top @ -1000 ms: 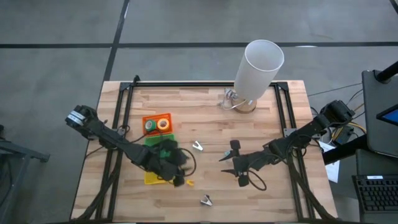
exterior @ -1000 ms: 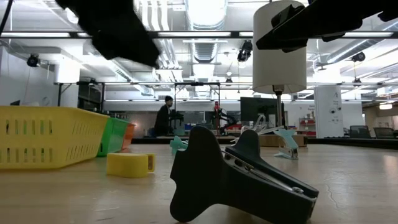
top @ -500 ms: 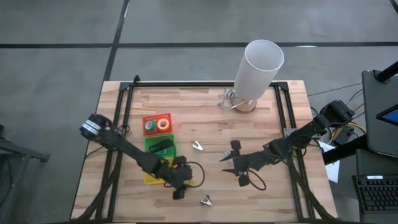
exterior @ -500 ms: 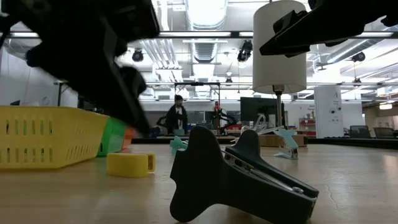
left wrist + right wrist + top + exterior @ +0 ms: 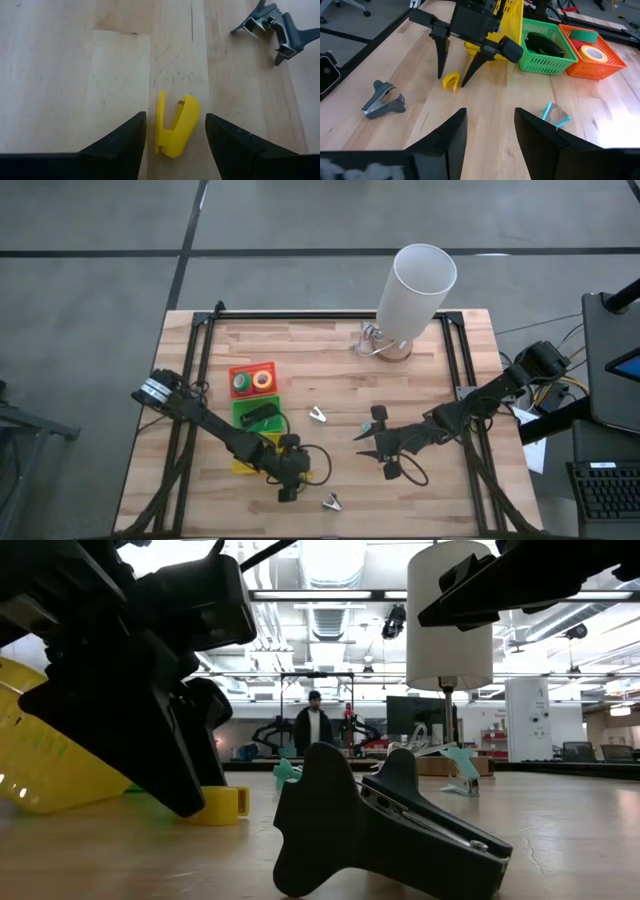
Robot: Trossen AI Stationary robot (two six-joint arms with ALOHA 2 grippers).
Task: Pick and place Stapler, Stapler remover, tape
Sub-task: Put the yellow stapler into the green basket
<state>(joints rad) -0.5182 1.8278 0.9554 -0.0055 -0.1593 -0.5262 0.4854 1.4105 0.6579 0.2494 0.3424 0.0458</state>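
A small yellow U-shaped clip (image 5: 175,131) lies on the bare wood just off the yellow tray (image 5: 243,467). My left gripper (image 5: 175,117) stands open over it, pointing down, one finger on either side with a gap to each (image 5: 451,81). The black stapler (image 5: 260,415) lies in the green tray (image 5: 540,62). Green and orange tape rolls (image 5: 252,379) sit in the orange tray (image 5: 607,62). My right gripper (image 5: 375,452) hovers open right of centre. Staple removers lie near the table's middle (image 5: 317,415) and by the near edge (image 5: 331,502).
A tall white cylinder on a stand (image 5: 418,285) rises at the far edge. The yellow tray (image 5: 50,765) looks tipped up under my left arm. A dark staple remover (image 5: 380,830) fills the low view's foreground. Bare wood lies between the two grippers. A person stands in the room behind.
My left gripper has moved from above the green tray toward the near edge, and come down around the yellow U-shaped clip. The yellow tray, level a second ago in the low view, now stands tipped. The right arm has kept still.
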